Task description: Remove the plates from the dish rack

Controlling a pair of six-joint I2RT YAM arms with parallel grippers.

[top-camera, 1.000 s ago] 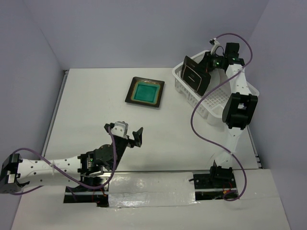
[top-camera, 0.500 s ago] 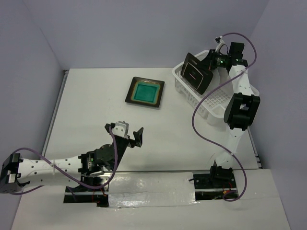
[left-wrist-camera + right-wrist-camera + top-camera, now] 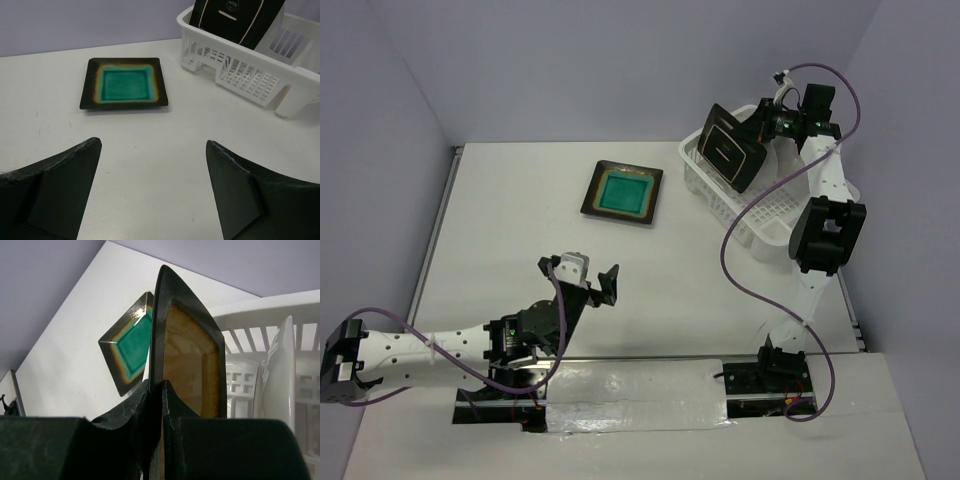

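Note:
My right gripper point(image 3: 761, 133) is shut on the rim of the square amber-centred plate point(image 3: 732, 147) and holds it on edge above the left end of the white dish rack point(image 3: 720, 195). In the right wrist view the amber plate point(image 3: 192, 355) stands edge-on between my fingers point(image 3: 172, 405), with a round white plate point(image 3: 277, 370) upright in the rack point(image 3: 240, 385) beside it. The teal-centred square plate point(image 3: 622, 193) lies flat on the table; it also shows in the left wrist view point(image 3: 124, 83). My left gripper point(image 3: 588, 277) is open and empty, well above the table.
The rack point(image 3: 250, 75) stands at the table's right rear, close to the right wall. A purple cable point(image 3: 740, 250) loops from the right arm down beside the rack. Walls close in the left, back and right sides.
My right gripper has lifted the amber plate a little higher and back above the rack. The left arm has not moved.

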